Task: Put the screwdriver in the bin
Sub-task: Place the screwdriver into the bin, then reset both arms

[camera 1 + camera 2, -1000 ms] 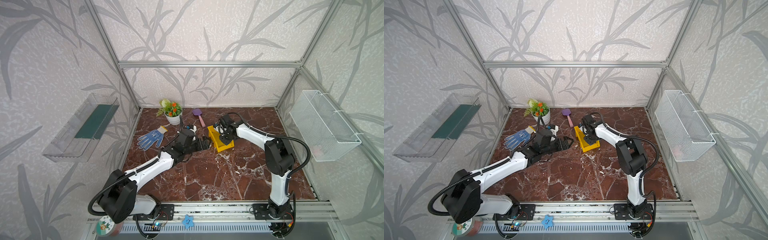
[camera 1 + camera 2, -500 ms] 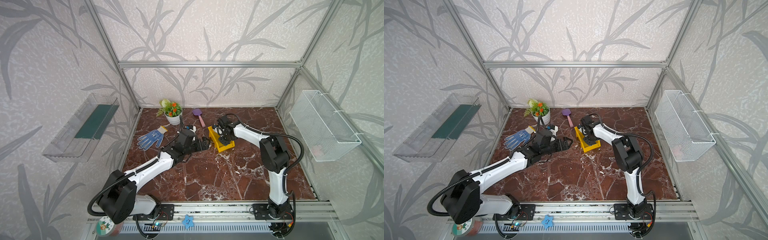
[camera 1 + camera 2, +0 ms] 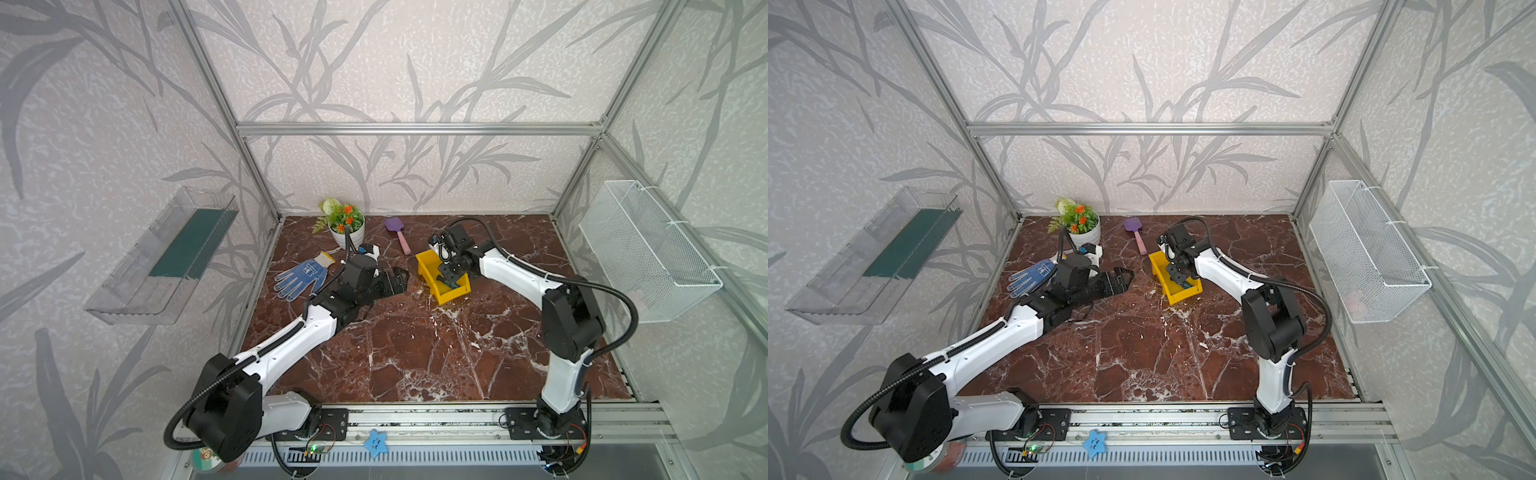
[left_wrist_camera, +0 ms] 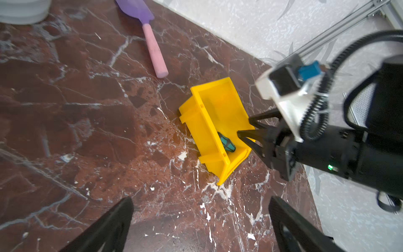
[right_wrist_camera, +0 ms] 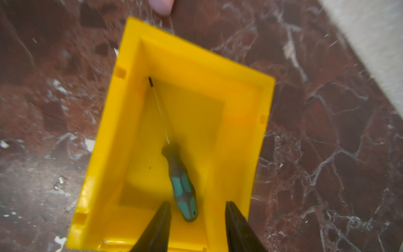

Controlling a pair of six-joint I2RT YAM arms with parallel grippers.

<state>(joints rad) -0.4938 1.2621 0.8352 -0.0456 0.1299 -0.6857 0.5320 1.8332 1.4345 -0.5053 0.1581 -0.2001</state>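
Observation:
The screwdriver (image 5: 181,183), green-and-black handled with a thin shaft, lies loose on the floor of the yellow bin (image 5: 122,131), its tip toward a far corner. My right gripper (image 5: 197,203) hovers over the bin's low front end, open, with the handle's butt below the gap and touching neither finger. In both top views the right gripper (image 3: 449,278) (image 3: 1177,276) reaches down into the bin (image 3: 424,266) (image 3: 1160,266). My left gripper (image 4: 200,199) is open and empty over bare marble to the left of the bin (image 4: 209,122); from there the screwdriver (image 4: 226,143) shows inside.
A purple-and-pink toy shovel (image 3: 399,237) lies just behind the bin. A blue glove (image 3: 301,278) and a potted plant (image 3: 347,226) are at the back left. A wire basket (image 3: 648,249) hangs on the right wall, a clear tray (image 3: 166,257) on the left.
My right gripper has opened over the bin and the screwdriver now lies free inside. The right arm's elbow has shifted a little. The left arm has drawn back a little from the bin.

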